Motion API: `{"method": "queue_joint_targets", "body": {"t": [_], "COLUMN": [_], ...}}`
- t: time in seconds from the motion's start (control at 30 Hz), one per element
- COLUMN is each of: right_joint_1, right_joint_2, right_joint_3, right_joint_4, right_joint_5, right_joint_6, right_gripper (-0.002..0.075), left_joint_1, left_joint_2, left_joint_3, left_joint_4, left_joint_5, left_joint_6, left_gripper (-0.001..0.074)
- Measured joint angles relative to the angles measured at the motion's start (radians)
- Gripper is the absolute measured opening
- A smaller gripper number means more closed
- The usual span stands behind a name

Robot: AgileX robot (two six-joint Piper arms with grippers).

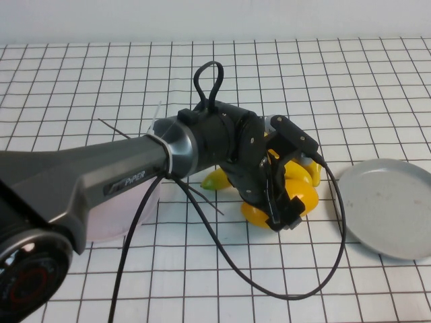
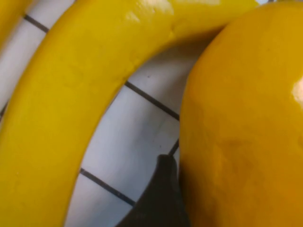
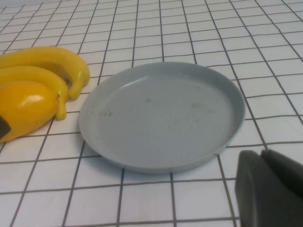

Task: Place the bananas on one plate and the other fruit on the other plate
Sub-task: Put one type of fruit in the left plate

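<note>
I see two yellow bananas (image 3: 45, 66) and an orange-yellow fruit (image 1: 296, 195) clustered mid-frame, the empty grey-blue plate (image 1: 390, 205) at right, and the pink plate (image 1: 131, 208) at left, mostly hidden.

Setting reads as a robotics lab test bench: a white tabletop (image 1: 377, 87) ruled in a black grid, a plain white wall (image 1: 215, 20) behind, and plastic toy fruit (image 1: 296, 192) serving as props.

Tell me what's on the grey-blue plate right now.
Nothing: the grey-blue plate is bare. The bananas lie beside it on the table, under the open left gripper. The shut right gripper hovers near its rim.
</note>
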Motion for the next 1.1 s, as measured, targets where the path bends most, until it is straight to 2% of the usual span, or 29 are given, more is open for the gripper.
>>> {"method": "queue_joint_targets", "body": {"t": [0.1, 0.13, 0.37, 0.5, 0.67, 0.87, 1.1], "right_joint_1": [0.0, 0.0, 0.0, 0.0, 0.0, 0.0, 0.0], "right_joint_2": [0.0, 0.0, 0.0, 0.0, 0.0, 0.0, 0.0], "right_joint_3": [0.0, 0.0, 0.0, 0.0, 0.0, 0.0, 0.0], "right_joint_4": [0.0, 0.0, 0.0, 0.0, 0.0, 0.0, 0.0], "right_joint_5": [0.0, 0.0, 0.0, 0.0, 0.0, 0.0, 0.0], "right_joint_6": [0.0, 0.0, 0.0, 0.0, 0.0, 0.0, 0.0], "right_gripper": [-0.0015, -0.0015, -0.0015, -0.0015, -0.0015, -0.0015, -0.0015], "left_joint_1": [0.0, 0.0, 0.002, 0.024, 0.104, 0.233, 0.34], "left_joint_2": [0.0, 0.0, -0.016, -0.093, -0.216, -0.283, -0.283], "left_joint_3": [0.0, 0.0, -0.02, -0.045, -0.021, 0.151, 0.344], "left_joint_4": [0.0, 0.0, 0.039, 0.174, 0.354, 0.422, 0.344], "left_joint_5": [0.0, -0.003, 0.041, 0.174, 0.263, 0.232, 0.056], "left_joint_6": [0.003, 0.003, -0.062, -0.194, -0.416, -0.573, -0.55], "left_gripper": [0.0522, 0.0511, 0.0515, 0.0515, 0.0515, 0.0515, 0.0533]}}
